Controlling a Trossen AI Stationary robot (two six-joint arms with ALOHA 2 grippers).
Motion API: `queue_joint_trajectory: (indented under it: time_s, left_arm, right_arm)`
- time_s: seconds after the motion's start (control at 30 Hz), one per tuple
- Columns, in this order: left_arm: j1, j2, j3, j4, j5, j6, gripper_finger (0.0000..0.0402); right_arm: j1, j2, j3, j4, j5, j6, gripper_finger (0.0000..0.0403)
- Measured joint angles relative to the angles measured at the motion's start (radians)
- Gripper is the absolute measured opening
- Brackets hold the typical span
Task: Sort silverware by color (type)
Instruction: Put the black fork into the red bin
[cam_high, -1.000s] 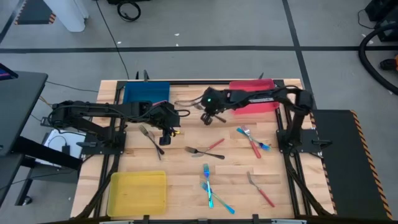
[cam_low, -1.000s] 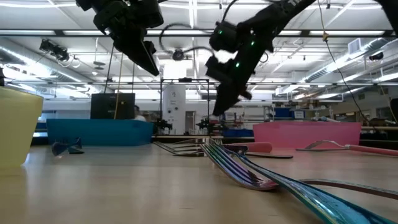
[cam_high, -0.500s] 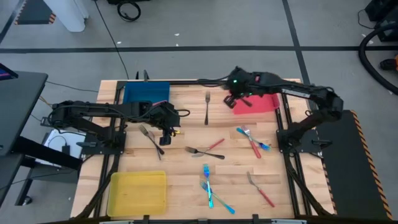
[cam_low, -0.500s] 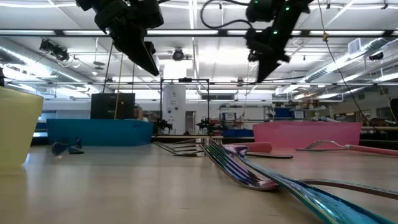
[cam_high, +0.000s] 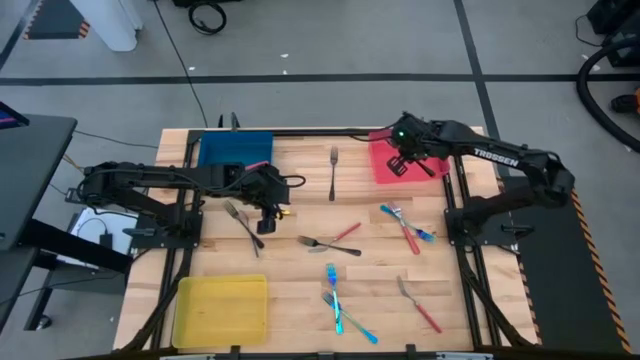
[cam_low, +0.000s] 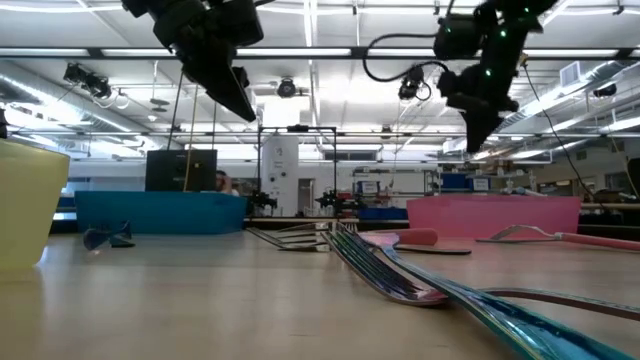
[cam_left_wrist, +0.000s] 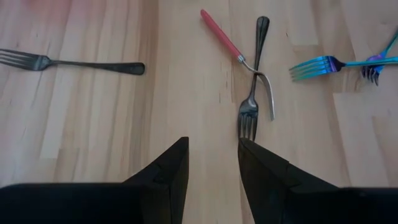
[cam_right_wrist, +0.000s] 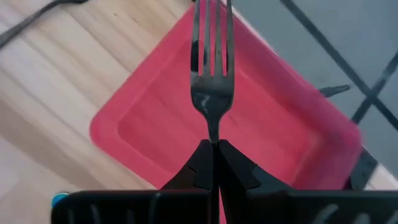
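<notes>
My right gripper (cam_high: 403, 163) pinches dark fork (cam_right_wrist: 211, 68) over red tray (cam_high: 385, 172). Left gripper (cam_left_wrist: 211, 163) spread, idle, over table centre. About dozen silverware (cam_high: 345, 236) pieces unsorted; task barely begun.

Industrial lab hall, taped concrete floor (cam_high: 330, 95), ceiling strip lights (cam_low: 300, 52), equipment racks (cam_low: 295, 170)

**One word you can read**

Look at the right arm (cam_high: 495, 155) from above: you will find "TROSSEN" in white letters along its dark forearm. Nothing else you see on the table, trays or room carries text you could read.
</notes>
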Motion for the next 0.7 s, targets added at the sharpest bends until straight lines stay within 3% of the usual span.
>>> queue_joint_trajectory:
  time_s: [0.13, 0.33, 0.53, 0.7]
  left_arm:
    - [0.000, 0.000, 0.000, 0.018, 0.000, 0.000, 0.0137]
    - [0.000, 0.000, 0.000, 0.047, 0.000, 0.002, 0.0137]
    - [0.000, 0.000, 0.000, 0.052, 0.000, 0.002, 0.0137]
    - [0.000, 0.000, 0.000, 0.052, 0.000, 0.002, 0.0137]
  right_arm:
    - [-0.054, -0.010, -0.101, 0.114, -0.089, -0.091, 0.0012]
    - [-0.147, 0.013, -0.224, 0.312, -0.101, -0.266, 0.0012]
    - [-0.237, 0.096, -0.251, 0.495, -0.115, -0.392, 0.0013]
    - [-0.279, 0.185, -0.251, 0.505, -0.179, -0.413, 0.0013]
